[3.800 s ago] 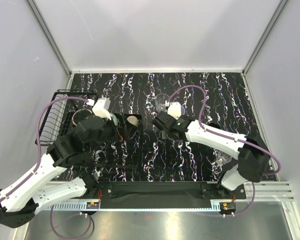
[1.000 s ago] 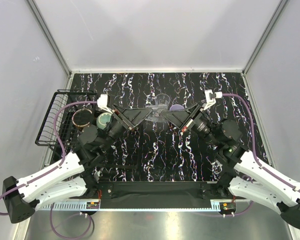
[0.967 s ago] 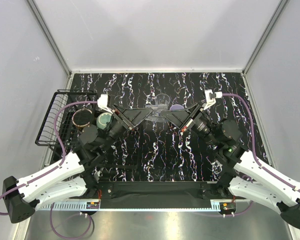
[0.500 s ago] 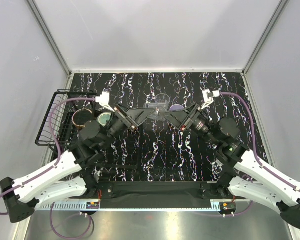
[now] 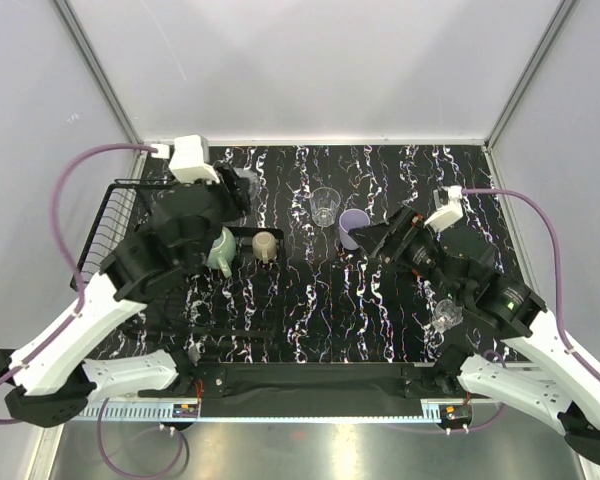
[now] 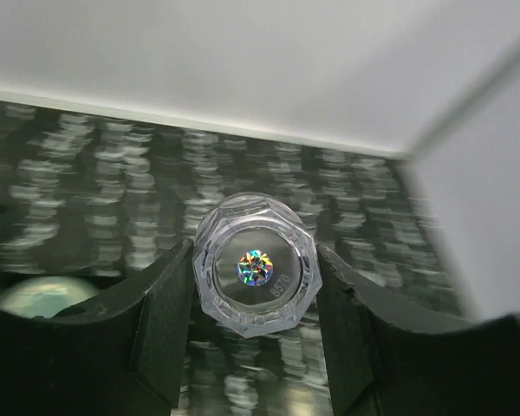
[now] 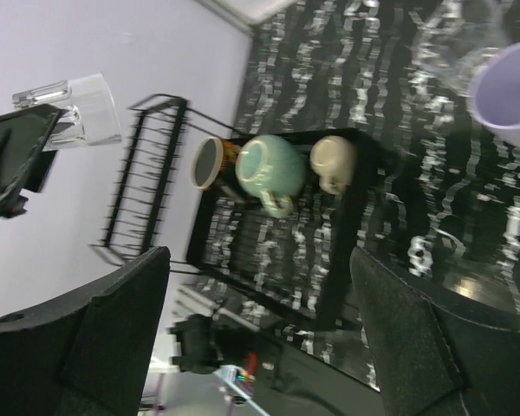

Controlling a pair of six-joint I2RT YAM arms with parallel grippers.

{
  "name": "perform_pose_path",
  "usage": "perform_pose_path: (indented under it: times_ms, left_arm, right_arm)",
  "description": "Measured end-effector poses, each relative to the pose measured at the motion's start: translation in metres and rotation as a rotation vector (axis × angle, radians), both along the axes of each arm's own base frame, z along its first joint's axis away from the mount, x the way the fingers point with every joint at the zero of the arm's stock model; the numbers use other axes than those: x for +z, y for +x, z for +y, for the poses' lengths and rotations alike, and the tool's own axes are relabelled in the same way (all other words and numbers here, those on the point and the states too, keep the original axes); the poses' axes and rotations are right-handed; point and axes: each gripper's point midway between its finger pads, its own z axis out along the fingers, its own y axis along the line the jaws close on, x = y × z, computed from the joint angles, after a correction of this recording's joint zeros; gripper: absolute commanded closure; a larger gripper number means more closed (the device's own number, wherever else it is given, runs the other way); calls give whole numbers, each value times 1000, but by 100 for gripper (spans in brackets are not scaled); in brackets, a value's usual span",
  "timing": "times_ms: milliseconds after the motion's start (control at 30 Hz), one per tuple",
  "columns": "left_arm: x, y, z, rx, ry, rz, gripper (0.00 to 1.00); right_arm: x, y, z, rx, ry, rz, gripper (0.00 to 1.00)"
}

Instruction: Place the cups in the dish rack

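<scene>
White-veined black tabletop is seen under both arms. A clear faceted glass [image 6: 256, 236] is pinched by its sides in the left gripper [image 6: 256, 260] and held aloft near the far right corner of the dish rack [image 5: 108, 232]. The right gripper [image 5: 373, 240] is spread and empty. The glass is best lowered slowly onto bare tray, kept apart from the teal mug [image 5: 220, 250] and olive-beige mug [image 5: 266, 245]. Release is best left until the glass is seated, since smooth glass may be expected to slip.
</scene>
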Motion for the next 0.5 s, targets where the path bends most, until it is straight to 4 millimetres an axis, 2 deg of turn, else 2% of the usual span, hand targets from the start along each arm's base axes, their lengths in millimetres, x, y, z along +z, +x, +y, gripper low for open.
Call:
perform_pose_path:
  times_ms: [100,167,200,333,400,500]
  left_arm:
    - [-35,14,37,159,249,48,100]
    - [-46,18,68,250,352,81,100]
    - [-48,20,81,288,373,92,100]
    - [-51,24,158,519,411,168,100]
    - [-58,24,184,580,413,218,100]
    - [-74,26,213,636,410,306,100]
  right_arm:
    - [-15,-2,-11,-24,-65,26,8]
    - [-23,-3,-15,-35,-100,40,8]
    - [-25,-3,-17,-37,-111,45,8]
    - [-33,-3,-18,-37,-149,65,8]
    - [-36,-3,-18,-35,-162,72,8]
    - [-37,-4,-19,-33,-168,75,8]
